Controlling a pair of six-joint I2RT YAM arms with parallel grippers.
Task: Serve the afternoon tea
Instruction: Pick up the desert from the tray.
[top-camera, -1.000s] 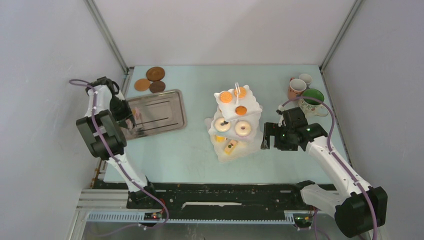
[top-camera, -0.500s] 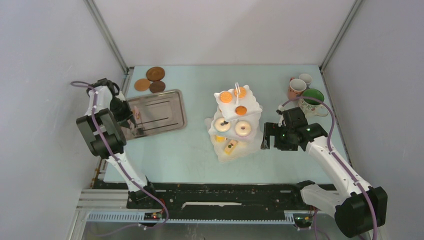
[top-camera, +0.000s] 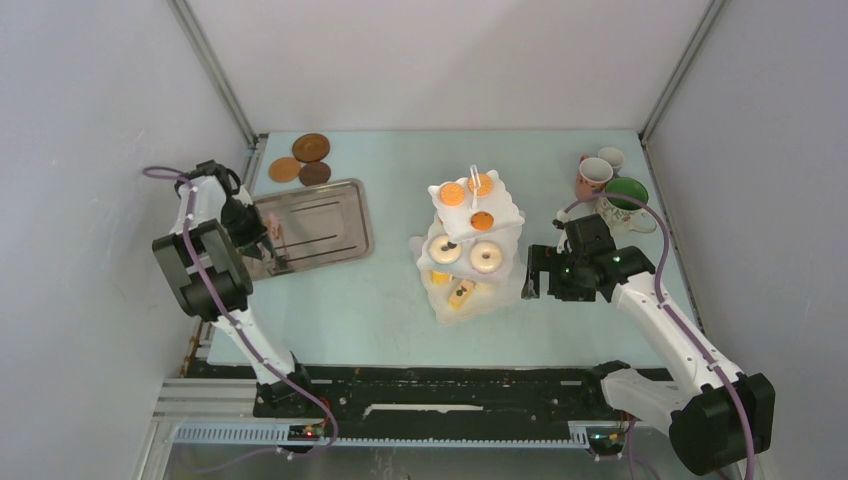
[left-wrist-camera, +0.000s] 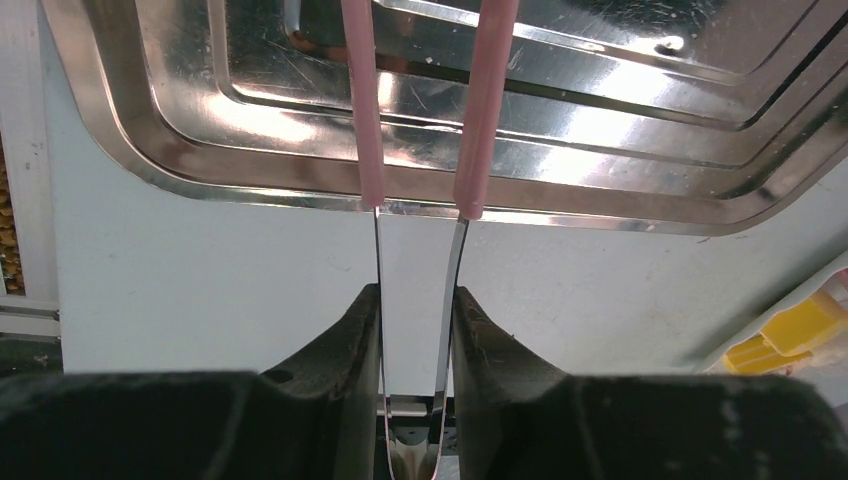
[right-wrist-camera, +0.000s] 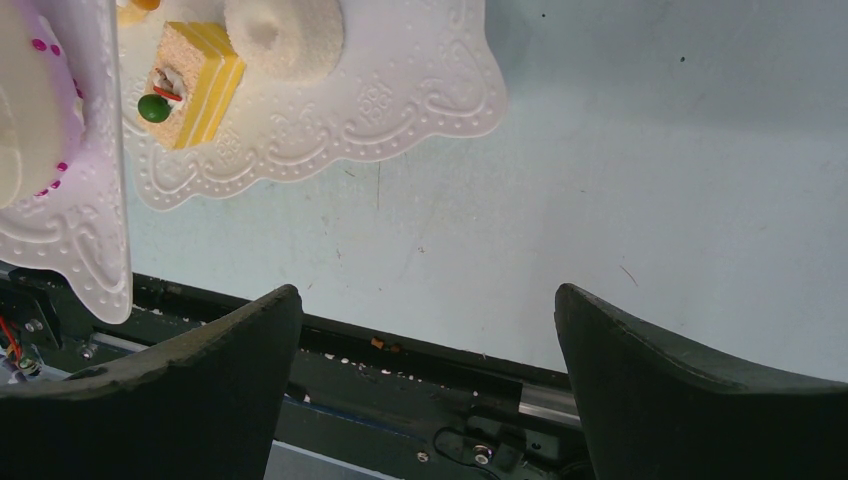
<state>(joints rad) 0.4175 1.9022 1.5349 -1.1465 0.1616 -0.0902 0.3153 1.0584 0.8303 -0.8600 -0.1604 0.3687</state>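
The white three-tier stand (top-camera: 503, 290) stands mid-table with orange biscuits (top-camera: 452, 194) on top, donuts (top-camera: 487, 257) in the middle and a yellow cake (top-camera: 461, 293) at the bottom. Pink (top-camera: 593, 176), small pale (top-camera: 611, 158) and green-inside (top-camera: 626, 197) mugs sit at the back right. Brown coasters (top-camera: 311, 147) lie at the back left. My left gripper (left-wrist-camera: 417, 295) is shut on the pink tongs (left-wrist-camera: 365, 120), whose arms reach over the tray. My right gripper (right-wrist-camera: 428, 300) hangs open and empty just right of the stand's bottom tier (right-wrist-camera: 400, 100), near the cake (right-wrist-camera: 190, 85).
A grey metal tray (top-camera: 310, 225) lies at the left, below the coasters, its rim (left-wrist-camera: 250, 110) under the tongs. The table's black front rail (right-wrist-camera: 420, 360) runs below my right gripper. Side walls stand close to both arms.
The left arm has shifted very slightly at the tray's left end. The right arm, the stand and the mugs have not moved.
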